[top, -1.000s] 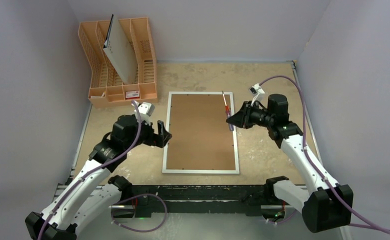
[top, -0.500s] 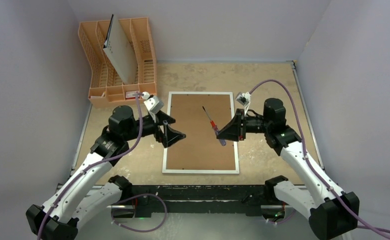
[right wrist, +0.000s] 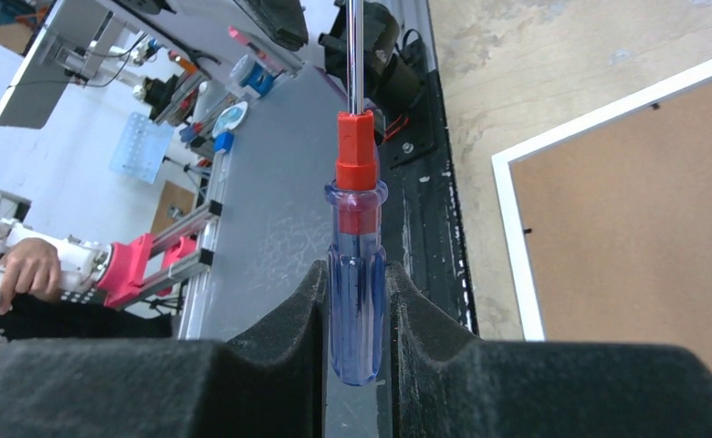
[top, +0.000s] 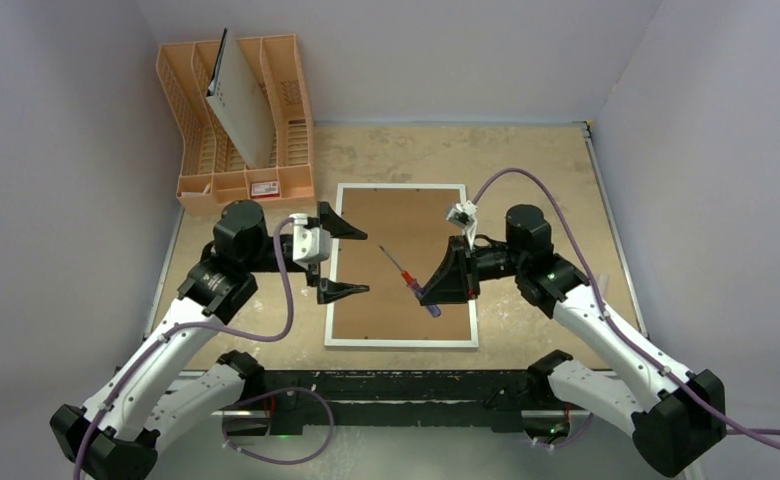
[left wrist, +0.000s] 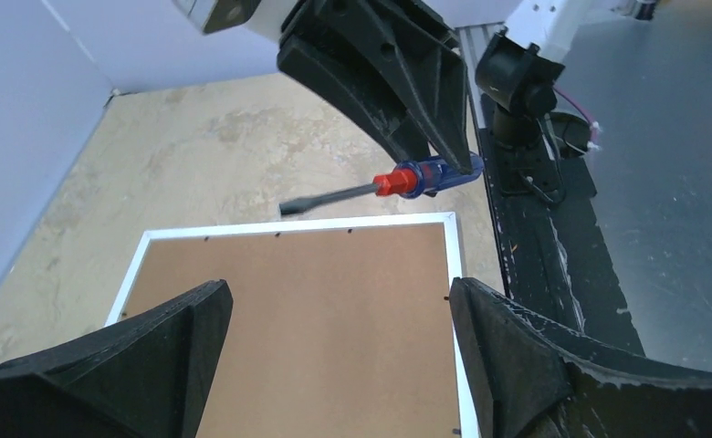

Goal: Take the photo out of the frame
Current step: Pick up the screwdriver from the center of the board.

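Over the frame (top: pixel 396 220) back, a screwdriver (top: pixel 406 278) is gripped by the right claw (top: pixel 434 290); left claw (top: pixel 361 262) is held open; tabs (left wrist: pixel 349 232) likely to be levered next.

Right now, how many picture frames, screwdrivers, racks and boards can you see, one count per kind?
picture frame: 1
screwdriver: 1
rack: 1
board: 1
total: 4

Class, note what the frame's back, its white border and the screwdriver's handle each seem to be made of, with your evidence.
Frame back: matt, even brown, likely fibreboard. Border: smooth white, painted wood or plastic; cannot tell. Screwdriver handle: glossy see-through blue with red collar, likely plastic.
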Controlling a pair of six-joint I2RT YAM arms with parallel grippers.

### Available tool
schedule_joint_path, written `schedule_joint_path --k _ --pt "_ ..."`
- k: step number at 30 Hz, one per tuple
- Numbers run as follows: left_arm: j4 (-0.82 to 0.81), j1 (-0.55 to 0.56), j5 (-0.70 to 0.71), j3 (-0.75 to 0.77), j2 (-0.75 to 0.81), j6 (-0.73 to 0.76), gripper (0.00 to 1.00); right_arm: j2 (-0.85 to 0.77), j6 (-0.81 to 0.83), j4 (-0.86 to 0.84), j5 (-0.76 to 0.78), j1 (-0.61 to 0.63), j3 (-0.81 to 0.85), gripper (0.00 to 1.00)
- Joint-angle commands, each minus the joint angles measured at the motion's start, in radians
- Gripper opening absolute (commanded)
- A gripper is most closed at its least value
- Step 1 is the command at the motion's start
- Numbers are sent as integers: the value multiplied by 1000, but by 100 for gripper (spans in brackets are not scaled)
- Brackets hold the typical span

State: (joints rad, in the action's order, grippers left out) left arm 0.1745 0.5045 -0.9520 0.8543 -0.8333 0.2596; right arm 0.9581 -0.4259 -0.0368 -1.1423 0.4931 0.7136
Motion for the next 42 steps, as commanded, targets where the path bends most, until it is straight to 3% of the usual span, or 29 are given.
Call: schedule_joint_path --k 1,8,13,17,22,25,28,34,42 --pt "41 -6 -157 59 -64 165 94 33 22 -13 14 60 19 0" --pt "284 -6 -267 102 -73 332 88 45 68 -5 78 152 31 0" --pt "240 -6 -228 20 13 356 89 72 113 -18 109 229 33 0" --pt "308 -6 -258 52 -17 428 89 106 157 20 127 263 53 0" --pt "541 -6 -286 141 -87 619 85 95 156 3 140 269 32 0" --pt "557 -6 -296 149 -106 615 81 85 161 2 145 270 33 0" --pt "559 -6 -311 158 -115 609 72 87 160 -2 149 269 33 0" --pt "580 -6 -331 180 -159 594 42 107 166 14 175 269 39 0" --pt "617 -6 -344 202 -202 613 20 106 173 17 184 269 38 0"
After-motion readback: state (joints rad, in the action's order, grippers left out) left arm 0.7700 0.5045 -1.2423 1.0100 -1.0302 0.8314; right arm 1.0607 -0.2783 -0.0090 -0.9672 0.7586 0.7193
